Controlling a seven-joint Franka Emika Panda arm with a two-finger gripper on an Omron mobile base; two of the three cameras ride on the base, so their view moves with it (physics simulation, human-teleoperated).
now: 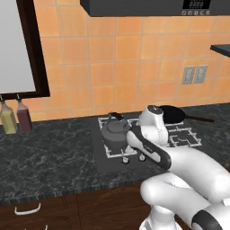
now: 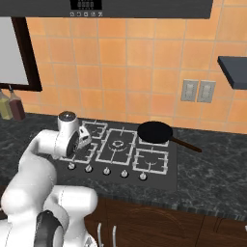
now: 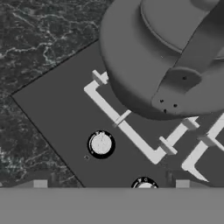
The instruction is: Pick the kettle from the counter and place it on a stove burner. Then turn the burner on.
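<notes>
The kettle (image 1: 115,134) sits on the burner (image 1: 117,152) at mid-frame, black cooktop (image 1: 105,161) set in marbled counter (image 1: 49,155), orange tiles (image 1: 117,58) behind. Gripper (image 3: 109,186) wide open, empty.

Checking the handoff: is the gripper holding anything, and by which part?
Nothing is held; the kettle sits on the stove burner.

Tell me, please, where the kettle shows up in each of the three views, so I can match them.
Left base view: the kettle sits left of centre on the front-left stove burner, just left of the arm.
Right base view: I cannot make it out; the arm covers that burner.
Hand view: it fills the upper right, over the grate.
Shared landmark: the row of round knobs along the cooktop's front edge.
</notes>
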